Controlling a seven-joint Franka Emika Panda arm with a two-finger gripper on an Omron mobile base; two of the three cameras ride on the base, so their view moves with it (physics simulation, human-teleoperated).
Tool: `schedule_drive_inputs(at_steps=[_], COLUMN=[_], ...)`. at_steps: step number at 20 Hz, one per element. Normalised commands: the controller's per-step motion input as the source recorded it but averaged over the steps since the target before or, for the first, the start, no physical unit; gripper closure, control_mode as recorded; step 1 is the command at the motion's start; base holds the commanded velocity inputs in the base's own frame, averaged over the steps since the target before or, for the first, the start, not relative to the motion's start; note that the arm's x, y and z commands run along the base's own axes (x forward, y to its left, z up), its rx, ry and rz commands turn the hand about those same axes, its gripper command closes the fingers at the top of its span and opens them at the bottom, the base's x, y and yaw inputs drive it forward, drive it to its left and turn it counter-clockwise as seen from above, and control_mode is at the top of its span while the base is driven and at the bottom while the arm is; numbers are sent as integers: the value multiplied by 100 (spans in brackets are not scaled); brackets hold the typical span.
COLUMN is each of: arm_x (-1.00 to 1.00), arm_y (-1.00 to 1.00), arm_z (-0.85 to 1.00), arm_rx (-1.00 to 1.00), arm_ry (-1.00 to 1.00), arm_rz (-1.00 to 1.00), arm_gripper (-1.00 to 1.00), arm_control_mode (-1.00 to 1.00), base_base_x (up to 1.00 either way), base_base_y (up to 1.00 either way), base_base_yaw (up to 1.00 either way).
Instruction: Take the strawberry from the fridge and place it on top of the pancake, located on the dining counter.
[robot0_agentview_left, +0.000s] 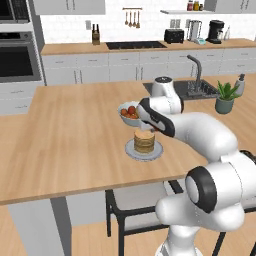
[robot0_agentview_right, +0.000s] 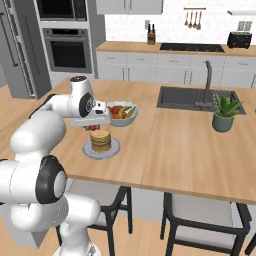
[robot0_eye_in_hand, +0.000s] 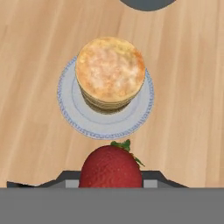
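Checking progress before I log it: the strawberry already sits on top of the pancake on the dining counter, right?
Not yet. The hand view shows the strawberry held between the fingers above the dining counter, beside the pancake, whose top is bare.

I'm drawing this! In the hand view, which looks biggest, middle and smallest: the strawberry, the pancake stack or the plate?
1. The plate, widest, its rim showing at the sides of the stack and below it.
2. The pancake stack and the strawberry look about equally wide, so I won't rank them. The strawberry sits right at the camera, held in the gripper, so it looks far bigger than it is.
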Motion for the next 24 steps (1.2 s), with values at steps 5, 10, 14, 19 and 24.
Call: schedule_drive_inputs(at_steps=[5,10,14,19,24], arm_x=[52,60,59,33,0], arm_y=[1,16,22,6,0], arm_z=[-25,-20,-23,-30,-40], arm_rx=[-8,-1,0,-3,-3], arm_ry=[0,0,1,0,0], arm_rz=[0,0,0,1,4], arm_gripper=[100,100,100,100,100], arm_control_mode=[-100,-100,-100,-100,-100], base_base_x=[0,0,0,0,0], base_base_y=[0,0,0,0,0], base_base_yaw=[0,0,0,0,0])
